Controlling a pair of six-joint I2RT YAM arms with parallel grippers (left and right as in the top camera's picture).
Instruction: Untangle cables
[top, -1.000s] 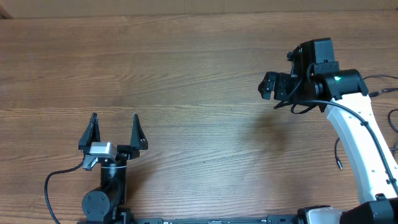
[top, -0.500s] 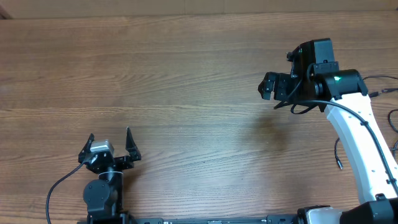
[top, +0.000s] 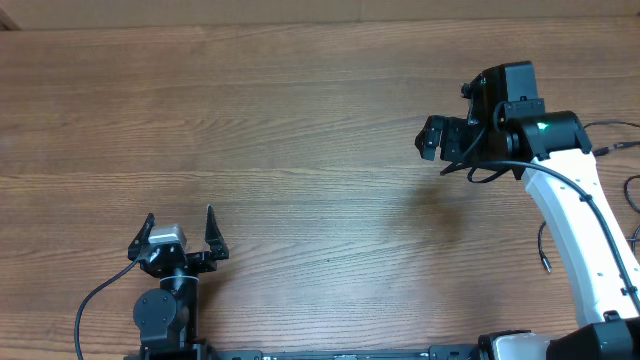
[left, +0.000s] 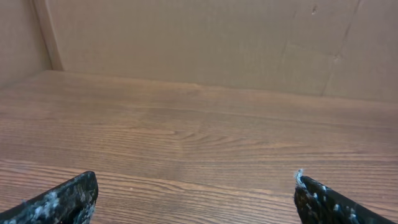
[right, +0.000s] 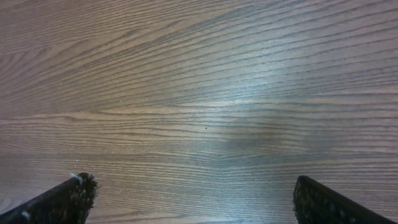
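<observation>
The left end effector (top: 180, 214) was wide open and held nothing. In the last second it had pulled back toward its own arm, so it sat more tucked in, far to the left of the right arm (top: 570, 220). The right end effector (top: 432, 138) was wide open too, and empty. It had not moved. It hung out past the top end of the right arm.

Under both of them there was only the bare wood of the surface (top: 300, 120). No cord showed in either wrist view.

The cables (top: 541, 245) were not in the middle. One thin black cord lay just left of the right arm, ending in a small plug (top: 547, 267). More thin cords showed just right of that arm, at the edge of the picture. The arm hid part of them, so I could not tell if they crossed.

I think the pull-back meant the left arm was resting. With nothing held, the job was either done, or the next reach had to go to the cords by the right arm.
</observation>
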